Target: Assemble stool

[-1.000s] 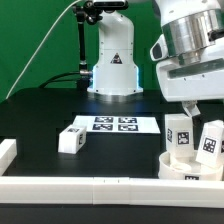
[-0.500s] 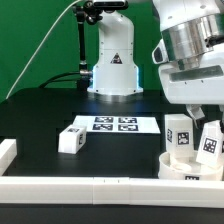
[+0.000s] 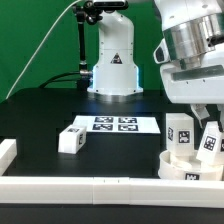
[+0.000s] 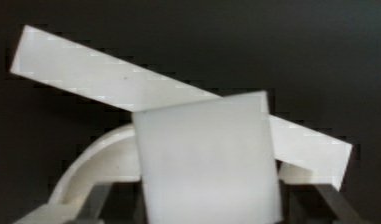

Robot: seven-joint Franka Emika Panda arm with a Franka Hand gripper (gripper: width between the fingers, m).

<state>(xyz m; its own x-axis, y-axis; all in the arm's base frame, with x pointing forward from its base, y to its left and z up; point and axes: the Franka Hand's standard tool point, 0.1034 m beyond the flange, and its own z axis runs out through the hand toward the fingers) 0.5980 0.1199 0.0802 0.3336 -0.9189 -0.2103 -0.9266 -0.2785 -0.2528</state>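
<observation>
Three legs counted: all white, all tagged, seen in the exterior view.
Seat: round white disc (image 3: pixel 178 169) lies flat on the black table (image 3: pixel 40 115), at the exterior view's lower right, just behind the white rail (image 3: pixel 100 186).
Upright leg: stands (image 3: pixel 180 134) on top of the seat, tag facing the camera.
Tilted leg: leans (image 3: pixel 211 140) just beside the upright leg, on the exterior view's right, its foot down at the seat.
Loose leg: lies (image 3: pixel 72 138) on the table, well apart from the seat, near the marker board (image 3: pixel 113 124).
Gripper: hangs (image 3: pixel 205 112) directly over the top of the tilted leg.
Wrist view: a white block, taken for the tilted leg, fills the space between the two dark fingers (image 4: pixel 112 205); the seat's curved edge is seen beside it, and a long white slab (image 4: pixel 116 75) runs aslant behind it.
Grip: the fingers flank the block closely on both sides; they have closed on it and most likely hold it.
Background: the arm's white base (image 3: pixel 112 62) stands behind the marker board.
</observation>
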